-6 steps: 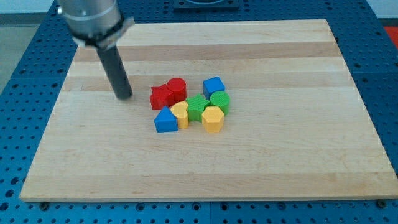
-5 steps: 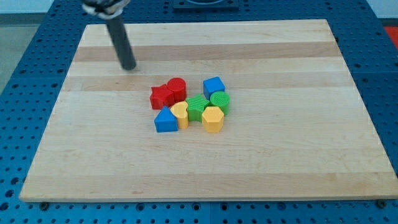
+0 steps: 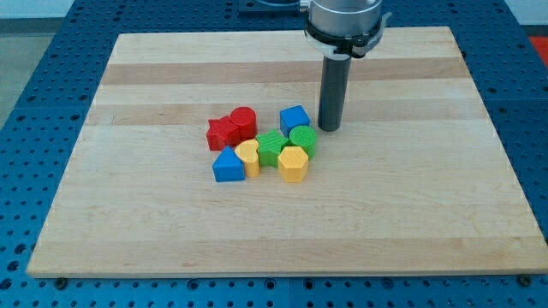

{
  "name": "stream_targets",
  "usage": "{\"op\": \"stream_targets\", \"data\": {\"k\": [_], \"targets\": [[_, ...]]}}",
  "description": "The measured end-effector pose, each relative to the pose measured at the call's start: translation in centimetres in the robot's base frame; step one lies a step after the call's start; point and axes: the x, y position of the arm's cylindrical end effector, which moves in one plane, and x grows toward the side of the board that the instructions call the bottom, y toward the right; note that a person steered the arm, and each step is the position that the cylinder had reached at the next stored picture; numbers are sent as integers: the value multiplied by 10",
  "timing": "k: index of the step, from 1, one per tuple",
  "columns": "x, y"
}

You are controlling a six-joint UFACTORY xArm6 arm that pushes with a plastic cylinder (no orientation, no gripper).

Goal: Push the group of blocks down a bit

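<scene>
Here my tip [image 3: 330, 128] stood just right of the blue cube [image 3: 294, 119]; no fingers existed. The clustered coloured plastic blocks [image 3: 263, 145] sat mid-table [image 3: 411, 205], apparently awaiting a push from their far side.

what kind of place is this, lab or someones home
Most likely a robotics lab bench, not a home. A wooden board lies on a blue perforated mounting table; small coloured blocks, such as the blue cube, are clustered mid-board, and my tip rests just to their right.
</scene>
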Motion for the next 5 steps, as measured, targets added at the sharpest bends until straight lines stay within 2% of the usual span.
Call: {"op": "stream_targets", "data": {"k": [2, 4, 5], "targets": [[-27, -15], [-25, -60], [-13, -60]]}}
